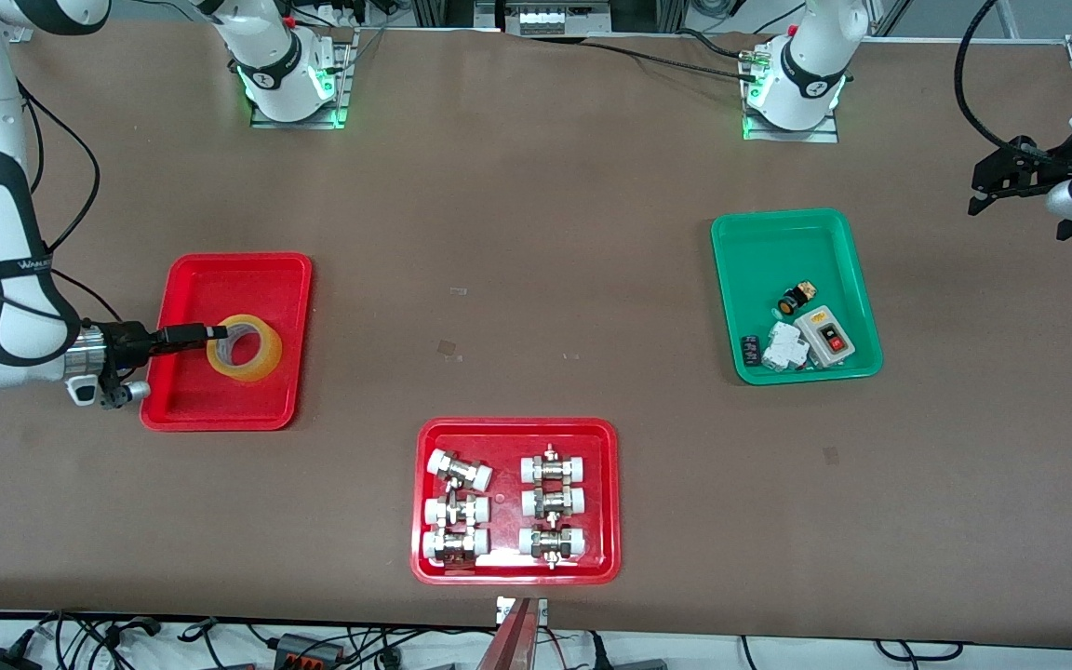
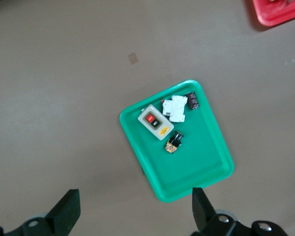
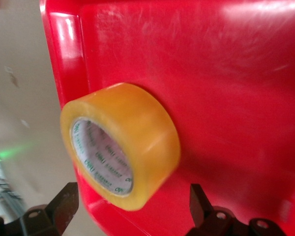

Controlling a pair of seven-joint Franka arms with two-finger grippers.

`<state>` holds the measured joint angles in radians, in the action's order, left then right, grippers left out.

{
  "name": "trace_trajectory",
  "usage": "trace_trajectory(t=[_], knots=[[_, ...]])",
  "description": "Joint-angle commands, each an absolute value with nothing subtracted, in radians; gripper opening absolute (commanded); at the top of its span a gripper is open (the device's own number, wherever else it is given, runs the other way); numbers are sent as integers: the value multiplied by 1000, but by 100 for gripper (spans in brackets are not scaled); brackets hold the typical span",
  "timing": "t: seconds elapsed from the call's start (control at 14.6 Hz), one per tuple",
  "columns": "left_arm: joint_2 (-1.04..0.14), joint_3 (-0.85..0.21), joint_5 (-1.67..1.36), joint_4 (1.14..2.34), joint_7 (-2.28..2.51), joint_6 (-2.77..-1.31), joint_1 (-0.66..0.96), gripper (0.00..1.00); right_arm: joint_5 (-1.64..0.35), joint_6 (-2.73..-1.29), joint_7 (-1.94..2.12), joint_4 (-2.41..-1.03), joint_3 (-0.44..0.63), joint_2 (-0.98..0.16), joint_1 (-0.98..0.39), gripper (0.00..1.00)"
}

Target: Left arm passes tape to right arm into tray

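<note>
At the right arm's end of the counter, the right pincer sits low over the plain red tray, jaws released and standing wide on either side of the tape, which lies in the tray; whether a finger touches it cannot be told. The drop-off looks done; the next move calls for lifting straight clear without nudging the roll. Past the green tray, the left pincer waits, released and empty, over bare counter
</note>
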<state>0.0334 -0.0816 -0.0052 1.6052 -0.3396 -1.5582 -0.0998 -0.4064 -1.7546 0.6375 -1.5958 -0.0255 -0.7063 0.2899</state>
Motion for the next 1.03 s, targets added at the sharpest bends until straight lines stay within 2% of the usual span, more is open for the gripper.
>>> trace_trajectory(t=[0.0, 0.41, 0.62, 0.96], knots=[[41, -83, -31, 1615, -357, -1574, -118, 100, -287, -1772, 615, -1625, -26, -588, 273, 100], [40, -61, -25, 1598, -229, -1559, -103, 100, 26, -1758, 214, -1557, -29, -373, 131, 100], [15, -61, -26, 1597, -238, -1559, -118, 100, 38, -1709, 49, -1517, -37, -307, 77, 100], [14, -61, -28, 1597, -233, -1559, -120, 100, 31, -1602, 46, -1362, -37, -296, 71, 100]])
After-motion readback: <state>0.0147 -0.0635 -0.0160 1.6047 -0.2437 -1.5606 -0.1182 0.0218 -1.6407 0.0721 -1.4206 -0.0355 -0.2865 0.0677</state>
